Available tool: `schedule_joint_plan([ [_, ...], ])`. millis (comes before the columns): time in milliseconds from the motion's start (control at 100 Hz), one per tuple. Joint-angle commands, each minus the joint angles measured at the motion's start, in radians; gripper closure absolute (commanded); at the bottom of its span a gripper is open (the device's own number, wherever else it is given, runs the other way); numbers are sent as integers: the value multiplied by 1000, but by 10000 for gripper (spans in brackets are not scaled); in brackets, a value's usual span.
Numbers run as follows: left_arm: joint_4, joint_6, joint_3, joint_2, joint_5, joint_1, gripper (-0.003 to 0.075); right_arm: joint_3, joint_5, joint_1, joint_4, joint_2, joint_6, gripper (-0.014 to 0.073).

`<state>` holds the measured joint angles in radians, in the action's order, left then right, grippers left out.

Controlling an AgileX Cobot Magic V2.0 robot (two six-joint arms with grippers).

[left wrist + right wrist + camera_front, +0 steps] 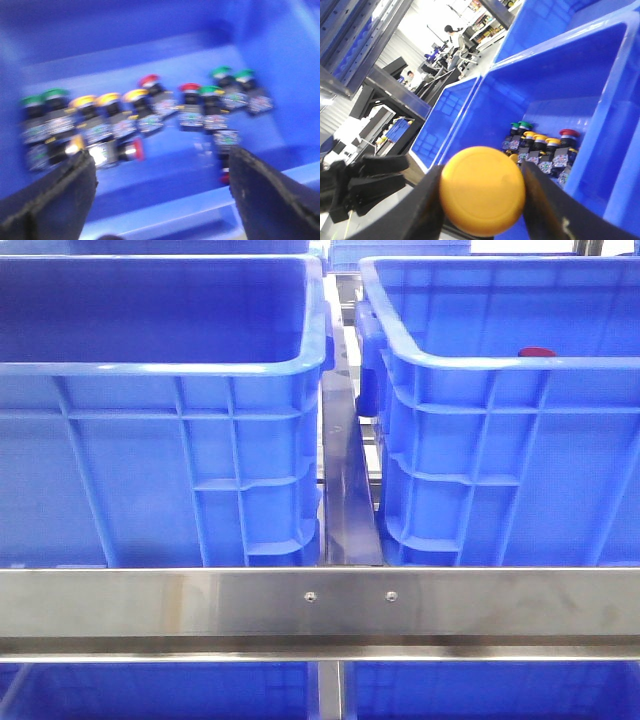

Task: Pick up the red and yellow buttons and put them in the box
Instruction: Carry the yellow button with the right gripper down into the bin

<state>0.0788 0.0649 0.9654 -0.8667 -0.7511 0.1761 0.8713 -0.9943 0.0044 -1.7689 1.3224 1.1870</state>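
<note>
My right gripper (483, 200) is shut on a yellow button (481, 184), its round cap facing the camera, held above a blue crate (600, 75). That crate holds a row of switch bodies with green, yellow and red caps (568, 133). My left gripper (160, 197) is open and empty over a crate floor (200, 170), in a blurred view. Near it stands a row of buttons: green, yellow (135, 95) and red (148, 80) caps; one red-capped piece (136, 150) lies just beyond the left finger (50, 200). In the front view two blue crates (160, 420) (500, 440) show and no gripper.
A steel rail (320, 605) runs across in front of the crates, with a dark divider (345, 490) between them. A red cap (537, 352) peeks above the right crate's rim. A black arm part (360, 185) and people at shelves (452, 37) show in the right wrist view.
</note>
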Motion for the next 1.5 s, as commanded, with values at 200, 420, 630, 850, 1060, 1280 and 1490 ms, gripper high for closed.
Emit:
schedule_joint_plan([
  [200, 14, -9, -114, 233, 117, -88, 236, 37, -37, -44, -148, -26, 48, 496],
  [420, 14, -9, -149, 324, 132, -88, 493, 38, 36, -97, -148, -26, 112, 496],
  [630, 14, -9, -150, 331, 132, -88, 739, 50, 162, -166, -125, -27, 233, 496],
  [850, 14, -9, -150, 331, 131, -88, 739, 53, 495, -199, -127, -27, 439, 496],
  [1060, 14, -9, -150, 331, 131, -88, 739, 71, 785, -199, -136, 3, 626, 496],
  [1280, 14, -9, -150, 331, 131, -88, 739, 151, 807, -199, -138, 157, 680, 496],
  [1490, 14, -9, -150, 331, 131, -88, 739, 256, 804, -199, -138, 307, 702, 496],
])
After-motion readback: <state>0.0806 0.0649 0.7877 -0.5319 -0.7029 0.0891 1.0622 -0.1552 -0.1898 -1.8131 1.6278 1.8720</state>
